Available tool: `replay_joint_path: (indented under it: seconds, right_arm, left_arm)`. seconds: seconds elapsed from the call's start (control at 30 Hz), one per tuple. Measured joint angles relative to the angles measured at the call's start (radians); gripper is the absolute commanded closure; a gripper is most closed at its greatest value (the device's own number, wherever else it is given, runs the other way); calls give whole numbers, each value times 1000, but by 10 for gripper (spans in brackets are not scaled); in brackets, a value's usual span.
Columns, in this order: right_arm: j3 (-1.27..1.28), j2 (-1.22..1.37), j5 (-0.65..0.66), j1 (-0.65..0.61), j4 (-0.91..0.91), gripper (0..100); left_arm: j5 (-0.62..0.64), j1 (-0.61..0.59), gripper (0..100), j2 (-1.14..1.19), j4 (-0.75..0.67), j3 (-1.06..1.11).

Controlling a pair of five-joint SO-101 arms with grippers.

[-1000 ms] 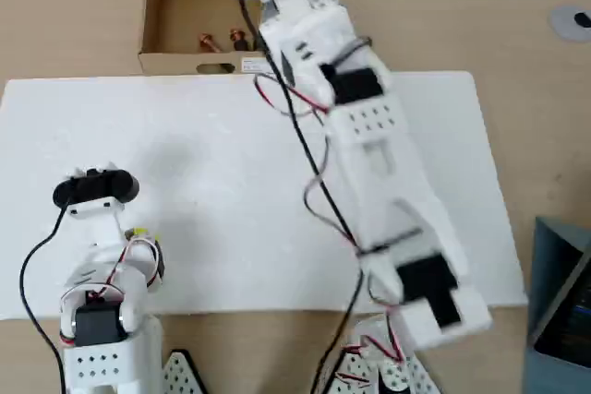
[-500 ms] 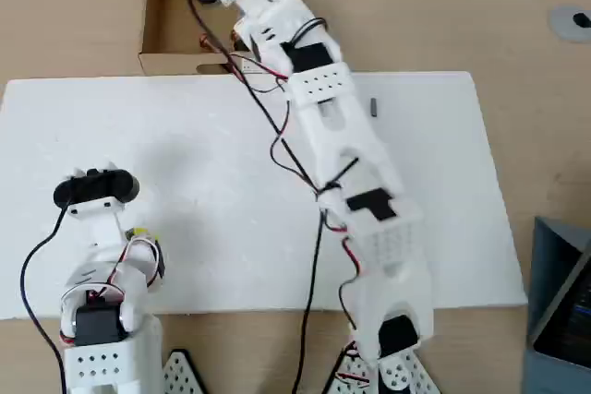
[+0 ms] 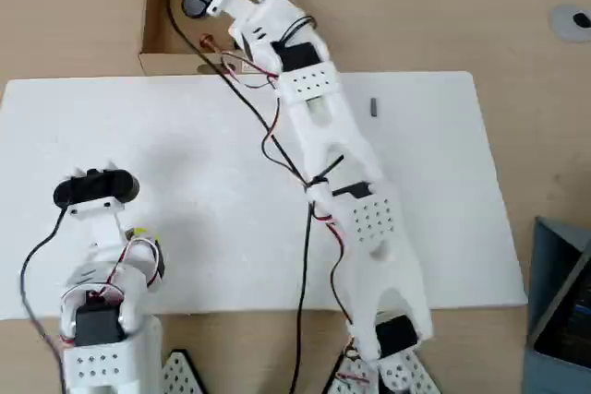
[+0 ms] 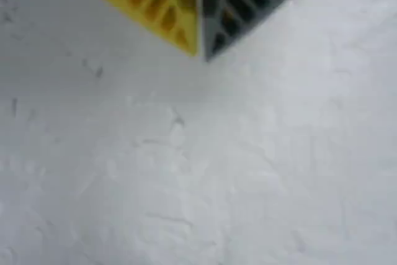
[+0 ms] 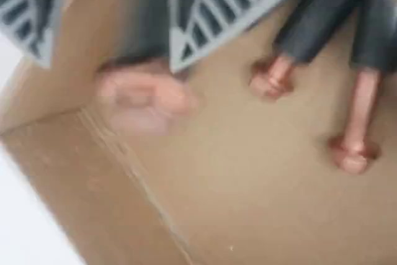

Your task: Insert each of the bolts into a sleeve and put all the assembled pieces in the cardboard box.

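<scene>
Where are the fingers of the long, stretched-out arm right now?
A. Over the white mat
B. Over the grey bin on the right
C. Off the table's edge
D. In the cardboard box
D: the right gripper hangs in the box; its wrist view shows cardboard walls and floor, with pieces lying there.

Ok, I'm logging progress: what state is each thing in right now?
left tool: shut, empty, over the white mat.
right tool: open, over the cardboard box.
two assembled pieces: lying on the box floor.
third assembled piece: at the right tool, apparently ungripped.
dark sleeve: loose on the mat, apparently no bolt.
</scene>
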Motion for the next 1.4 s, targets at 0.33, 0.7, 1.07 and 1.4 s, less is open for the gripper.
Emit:
replay_joint_path:
  seconds: [0.33,0.7,1.07,1.4]
  right_arm:
    - [-8,0,2,-2,0,842]
    - [-285,0,2,-2,239,991]
    - [-727,-2,2,-3,655,989]
    - [-769,-135,2,-3,950,989]
  left_arm:
    - [0,0,998,0,0,0]
    - [0,0,998,0,0,0]
    - [0,0,998,0,0,0]
    - [0,0,998,0,0,0]
